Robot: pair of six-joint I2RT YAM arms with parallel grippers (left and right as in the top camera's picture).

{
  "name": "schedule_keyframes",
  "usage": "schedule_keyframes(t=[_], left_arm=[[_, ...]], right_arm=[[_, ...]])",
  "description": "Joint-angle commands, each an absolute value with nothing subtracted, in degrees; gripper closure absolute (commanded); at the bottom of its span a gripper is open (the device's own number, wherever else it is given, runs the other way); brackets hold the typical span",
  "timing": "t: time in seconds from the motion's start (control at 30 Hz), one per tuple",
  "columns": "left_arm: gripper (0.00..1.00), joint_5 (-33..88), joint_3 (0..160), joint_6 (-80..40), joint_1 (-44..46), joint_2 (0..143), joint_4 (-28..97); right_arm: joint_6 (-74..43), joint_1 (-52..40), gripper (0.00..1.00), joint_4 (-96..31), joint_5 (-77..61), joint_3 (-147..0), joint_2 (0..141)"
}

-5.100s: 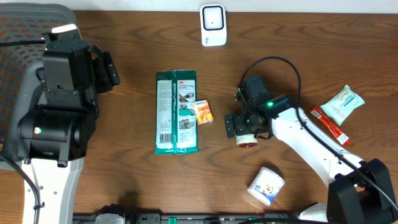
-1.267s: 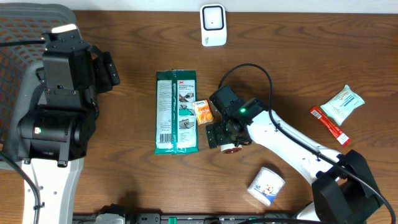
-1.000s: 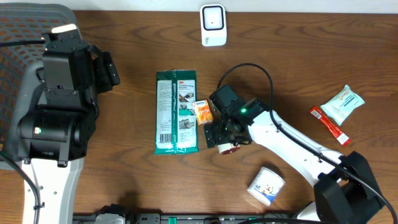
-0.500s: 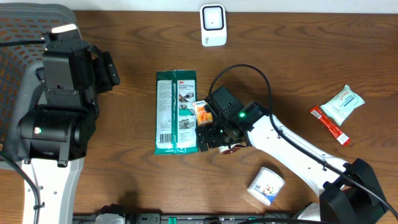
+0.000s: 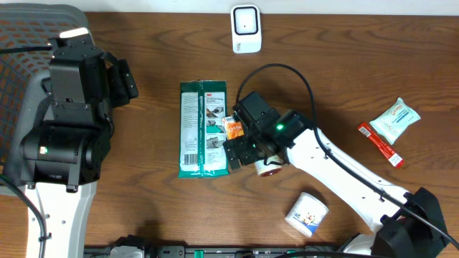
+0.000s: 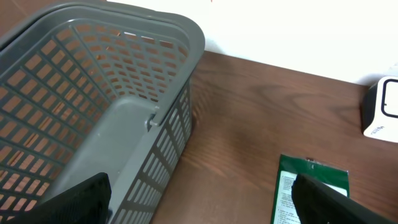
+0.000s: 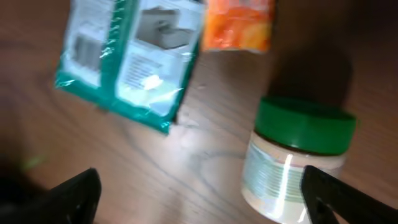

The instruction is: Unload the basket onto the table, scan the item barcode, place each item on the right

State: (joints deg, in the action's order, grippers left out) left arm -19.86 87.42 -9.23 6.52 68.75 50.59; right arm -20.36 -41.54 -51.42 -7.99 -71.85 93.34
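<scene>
The right gripper (image 7: 200, 177) hangs with its jaws wide apart and nothing clamped between them, over bare table (image 5: 344, 57) near the middle. The jar (image 7: 297, 158) with the green lid sits close by one finger; whether they touch is unclear in the blur. Beyond it lies the orange box (image 7: 239, 25), just beside the green packet (image 7: 127, 62). The scanner (image 5: 245, 29) stands at the middle of the far edge. The left gripper (image 6: 200, 182), jaws likewise apart and empty, hovers by the basket (image 6: 155, 37) at the left edge.

Wood-grain table (image 5: 373, 64), grey plastic lattice basket (image 6: 134, 121), glossy green film packet (image 7: 127, 59), shiny-labelled jar (image 7: 292, 174)
</scene>
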Motion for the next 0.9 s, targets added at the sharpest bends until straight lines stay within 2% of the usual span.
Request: schedule_keyframes(t=[0.0,0.1,0.13,0.17,0.33,0.53,0.87], left_arm=[[0.08,-20.6,87.8,-9.8,6.4,68.9,50.6],[0.08,-20.6,87.8,-9.8,6.4,68.9,50.6],[0.08,-20.6,87.8,-9.8,6.4,68.9,50.6],[0.08,-20.6,87.8,-9.7,6.4,68.9,50.6],[0.08,-20.6,87.8,-9.7,6.4,68.9,50.6],[0.08,-20.6,87.8,-9.7,6.4,68.9,50.6],[0.08,-20.6,87.8,-9.7,6.4,68.9,50.6]], right_arm=[[-12.5,-42.0,0.25,-51.2,-13.6,-72.8,92.0],[-22.0,-42.3,0.45,-51.3,-8.8,-72.8,92.0],[-24.0,-42.7,0.5,-51.6,-6.6,-72.8,92.0],[-25.3,-43.2,0.51,-52.1,-4.1,-72.8,92.0],[-31.5,-49.1,0.44,-55.2,9.3,-72.8,92.0],[-39.4,-56.7,0.43,-59.9,25.6,-72.7,92.7],[-44.3,-57.7,0.35,-63.7,28.1,-72.7,101.1]])
